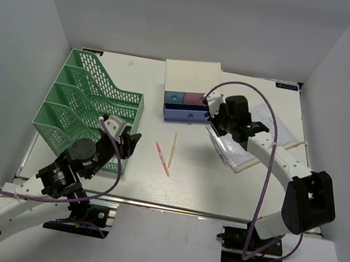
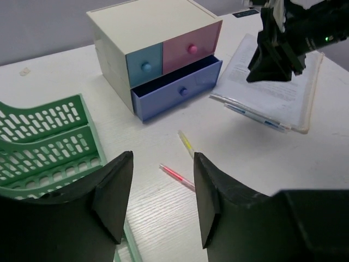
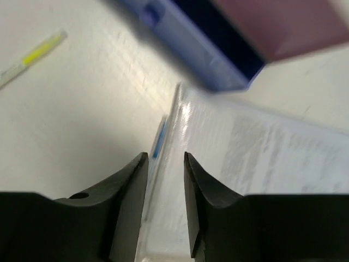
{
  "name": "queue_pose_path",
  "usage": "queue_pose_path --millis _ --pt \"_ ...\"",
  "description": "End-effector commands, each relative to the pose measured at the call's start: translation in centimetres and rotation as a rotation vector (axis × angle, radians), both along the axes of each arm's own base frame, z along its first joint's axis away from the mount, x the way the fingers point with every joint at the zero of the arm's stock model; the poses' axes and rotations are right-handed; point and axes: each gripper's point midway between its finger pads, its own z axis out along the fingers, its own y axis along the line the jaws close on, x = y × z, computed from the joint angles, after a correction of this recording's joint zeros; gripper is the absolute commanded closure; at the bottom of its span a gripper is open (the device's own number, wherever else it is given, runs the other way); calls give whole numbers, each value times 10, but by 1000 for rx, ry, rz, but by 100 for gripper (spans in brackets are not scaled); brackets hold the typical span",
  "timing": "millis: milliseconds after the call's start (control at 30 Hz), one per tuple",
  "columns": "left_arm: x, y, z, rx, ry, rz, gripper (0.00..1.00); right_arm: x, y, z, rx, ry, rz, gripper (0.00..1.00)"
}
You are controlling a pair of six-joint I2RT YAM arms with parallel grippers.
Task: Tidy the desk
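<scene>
Between grey walls, we're seeing large flat off-white rectangular desk lying with long axis running left-right, metal rail along near edge. We're holding left gripper spread wide, empty; right gripper hovering, jaws narrowly parted, over clear-sleeved printed papers.

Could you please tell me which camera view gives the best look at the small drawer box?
The left wrist view: the drawer box appears whole and sharp, front showing, with its lower blue drawer pulled open. The top external view shows it small, from above. The right wrist view catches only a blurred corner of it.
</scene>
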Motion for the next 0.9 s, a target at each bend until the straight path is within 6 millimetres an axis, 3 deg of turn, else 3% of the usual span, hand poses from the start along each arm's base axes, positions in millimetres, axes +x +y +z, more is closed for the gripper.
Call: queue_pose_path --millis 0,33,167,333,433,500,533,567,600,633,700,767,800,867 --pt "-3 -14 -7 22 15 -73 40 -50 -14 -43 58 315 -52 60" --pt "-4 -19 -10 32 23 -95 33 -51 -20 -46 63 338 -68 58" --pt "-9 -37 -20 68 60 -185 22 -63 -32 -66 52 445 -88 50" --pt "-11 -52 -33 91 116 -243 19 -57 -42 -92 -1 467 -125 51" --pt "-9 -66 -50 93 215 -256 19 -52 -43 -94 4 455 -132 53" --pt "-6 -78 -57 91 301 -261 23 -48 -39 -85 49 433 -129 53" --pt "-4 -86 -89 122 446 -228 27 -50 -38 -85 60 435 -125 54" --pt "-3 -90 -101 134 522 -208 32 -50 -38 -82 80 428 -122 54" --pt "4 -99 -95 124 562 -183 43 -49 -36 -74 108 403 -118 56" --pt "7 -96 -129 162 698 -80 46 -47 -41 -71 135 408 -141 58" --pt "14 -99 -144 164 764 -1 52 -51 -38 -58 187 403 -124 66" --pt "21 -104 -157 107 826 93 52 -49 -43 -49 236 393 -129 77" --pt "23 -105 -160 60 850 139 46 -48 -44 -39 254 365 -128 78" --pt "29 -103 -167 38 866 233 43 -41 -53 -31 279 323 -152 78"
